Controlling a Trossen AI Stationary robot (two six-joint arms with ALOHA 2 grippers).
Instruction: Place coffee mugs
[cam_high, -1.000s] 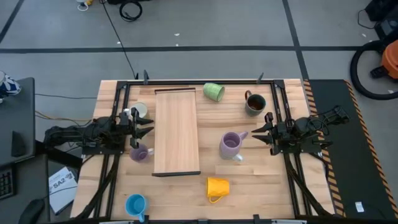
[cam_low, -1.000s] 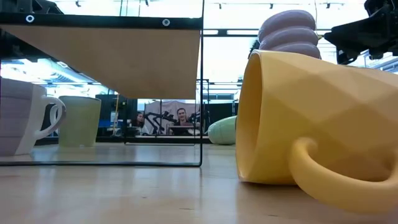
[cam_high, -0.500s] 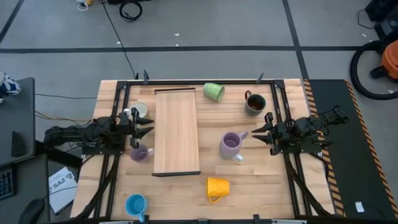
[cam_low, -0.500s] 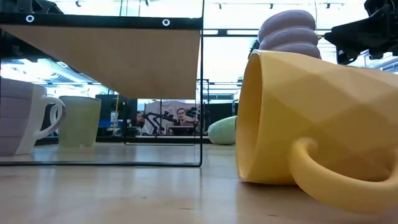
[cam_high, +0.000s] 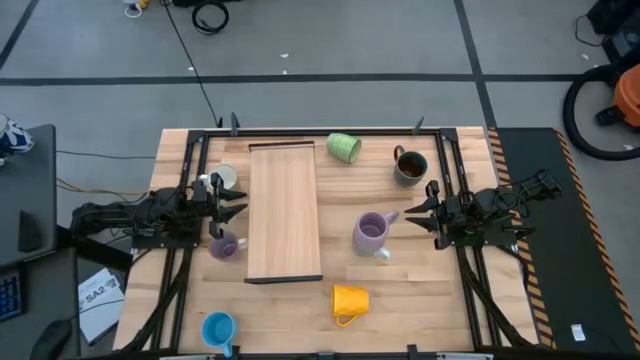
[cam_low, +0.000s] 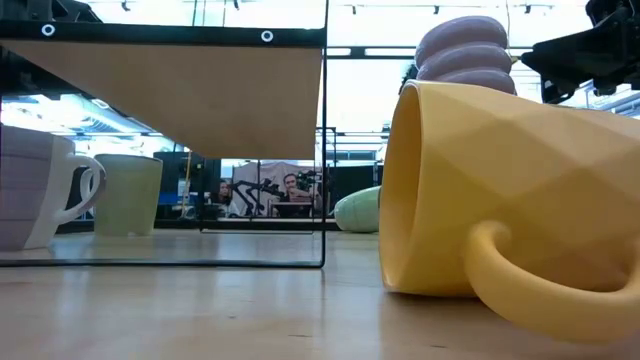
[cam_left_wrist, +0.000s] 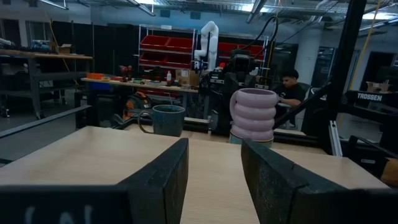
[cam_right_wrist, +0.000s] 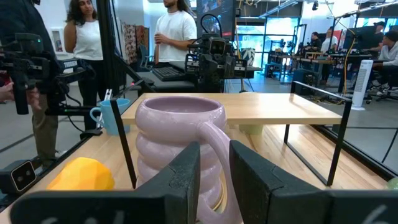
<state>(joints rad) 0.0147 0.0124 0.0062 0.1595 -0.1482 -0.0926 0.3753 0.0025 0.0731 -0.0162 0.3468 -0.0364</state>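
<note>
A ribbed lavender mug (cam_high: 371, 232) stands upright right of the wooden shelf (cam_high: 285, 210). Its handle (cam_right_wrist: 214, 155) points at my right gripper (cam_high: 412, 215), which is open and level just short of it. My left gripper (cam_high: 236, 212) is open at the shelf's left edge, between a pale mug (cam_high: 224, 177) and a small lavender mug (cam_high: 225, 246). A green mug (cam_high: 343, 147) lies on its side at the far edge. A dark mug (cam_high: 409, 166) stands at the far right. A yellow mug (cam_high: 350, 300) lies on its side near the front, and a blue mug (cam_high: 218, 328) stands at the near left.
The shelf is a raised board on a thin black frame (cam_low: 323, 150), with open space under it. Black rails (cam_high: 452, 180) run along both table sides. The near right of the table is bare wood. People stand and sit in the room beyond (cam_right_wrist: 174, 31).
</note>
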